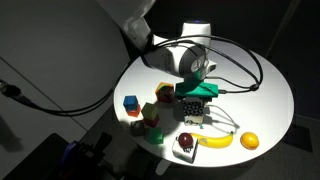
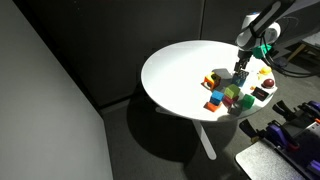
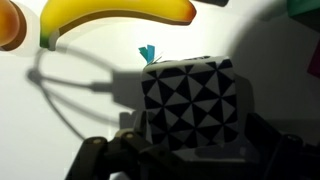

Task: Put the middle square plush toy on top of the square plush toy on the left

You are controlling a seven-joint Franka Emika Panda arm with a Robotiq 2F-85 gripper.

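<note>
One gripper (image 3: 190, 142) hangs over the cluttered side of the round white surface (image 1: 272, 92), open above a black-and-white plush cube (image 3: 190, 100). In the wrist view its dark fingers (image 3: 268, 152) stand open on either side of the cube, and a teal tag sticks up from the cube's top edge. The cube's shadow falls to one side on the white top, and the cube rests on the surface.

Ahead of the cube in the wrist view, a banana (image 3: 115, 15) lies along the upper border with an orange (image 3: 8, 26) beside its end. A strip of bare surface lies between them and the cube.

In an exterior view the gripper (image 1: 195, 106) stands well back from the near edge. The banana (image 1: 213, 142) and the orange (image 1: 250, 141) lie closer to that edge. A blue cube (image 1: 131, 103) sits near the rim on the other side of the gripper, and a yellow and red cube (image 1: 163, 92) lies between them. Small coloured pieces crowd the rim below these; I cannot tell them apart.

In both exterior views all the things keep to one edge. The rest of the surface (image 2: 170, 68) shows bare white out to its far rim, and the arm crosses part of it.
</note>
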